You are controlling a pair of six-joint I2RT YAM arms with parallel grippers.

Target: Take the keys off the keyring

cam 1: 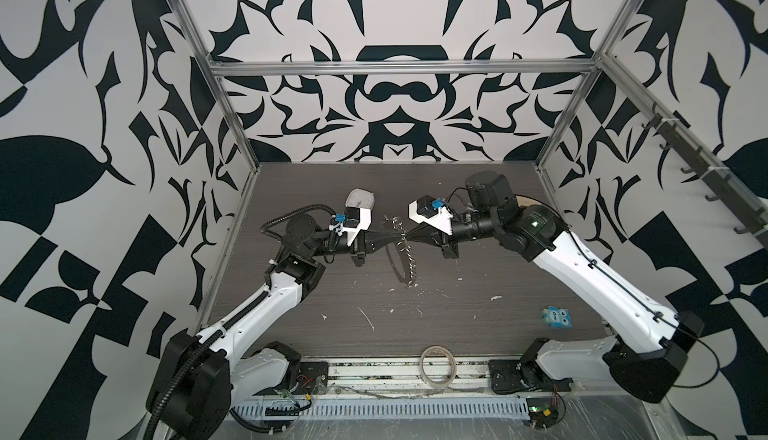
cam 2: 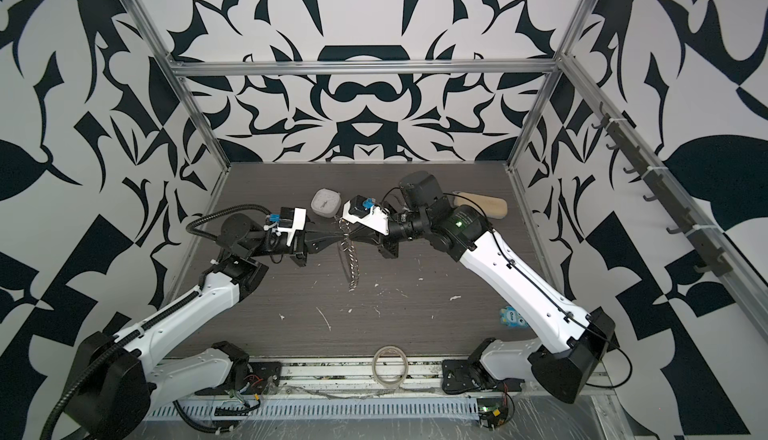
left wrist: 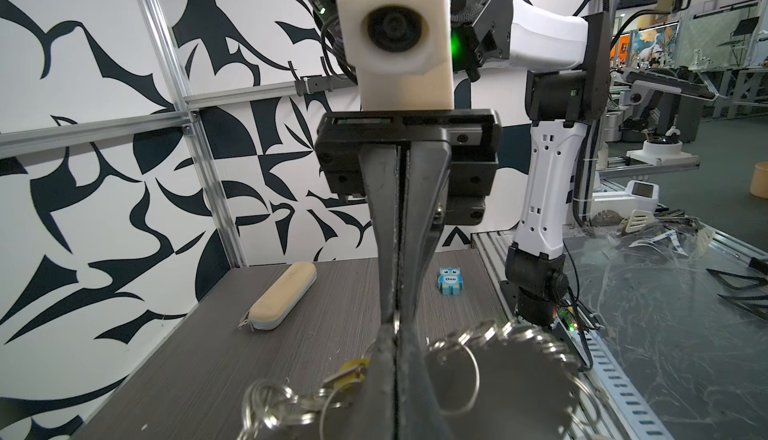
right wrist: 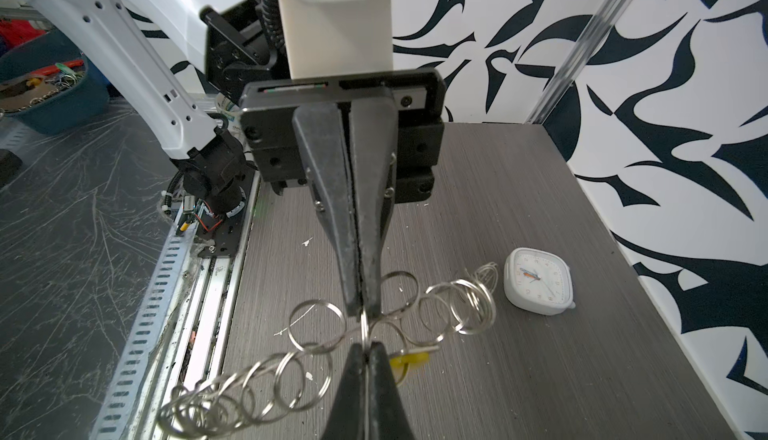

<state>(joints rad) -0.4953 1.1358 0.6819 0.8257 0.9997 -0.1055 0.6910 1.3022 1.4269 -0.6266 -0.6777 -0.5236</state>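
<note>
Contact happens at one point above the middle of the table (cam 1: 457, 325): the left gripper (right wrist: 360, 309) and the right gripper (right wrist: 365, 348) point straight at each other, tip against tip. Each has its jaws pressed together on the same thin ring of the keyring (cam 1: 409, 265). The keyring is a long chain of linked silver rings, and its long axis runs across the line of the two grippers. One part hangs down from the pinch toward the front edge of the table, and the other part goes toward the far edge, on the side of the white clock (right wrist: 540, 286). The lowest rings seem to reach the surface, but I cannot tell this for sure. The yellow key tag (right wrist: 409, 361) is joined to the chain just beside the pinch, on the far-edge side of the fingertips and a little lower than them. In both wrist views it shows close next to the fingers. I cannot tell which arm is nearer to it, since both tips are at the same place. In my judgement the tag is not yet free, and the next move depends on this side position. One gripper must hold the ring, while the other must let go and reach sideways toward the far edge, not forward, to take the tag.
</note>
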